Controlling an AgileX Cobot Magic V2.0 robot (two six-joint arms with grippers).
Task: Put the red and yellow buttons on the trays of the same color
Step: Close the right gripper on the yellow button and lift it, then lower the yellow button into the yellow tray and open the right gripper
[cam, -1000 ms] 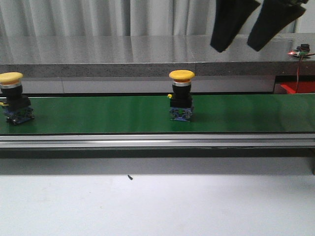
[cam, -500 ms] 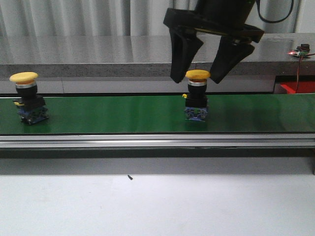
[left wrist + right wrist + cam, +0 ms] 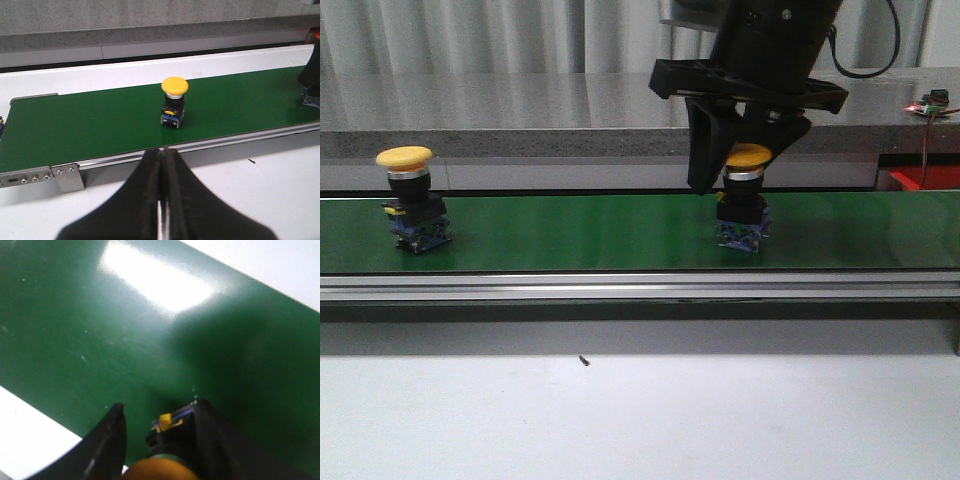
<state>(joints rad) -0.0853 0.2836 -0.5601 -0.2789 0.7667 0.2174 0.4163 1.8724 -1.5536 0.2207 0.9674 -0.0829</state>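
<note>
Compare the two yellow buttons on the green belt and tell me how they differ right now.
The left button stands in the open with nothing near it; the right button sits between the fingers of the right hand. The left button's cap is fully visible; the right one's is partly hidden. Both are upright, yellow-capped, and rest on the belt.

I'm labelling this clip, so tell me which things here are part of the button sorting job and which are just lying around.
Job:
- yellow button under the right end effector
- second yellow button
- right end effector
- green conveyor belt

Just there:
- small circuit board
- grey counter
</note>
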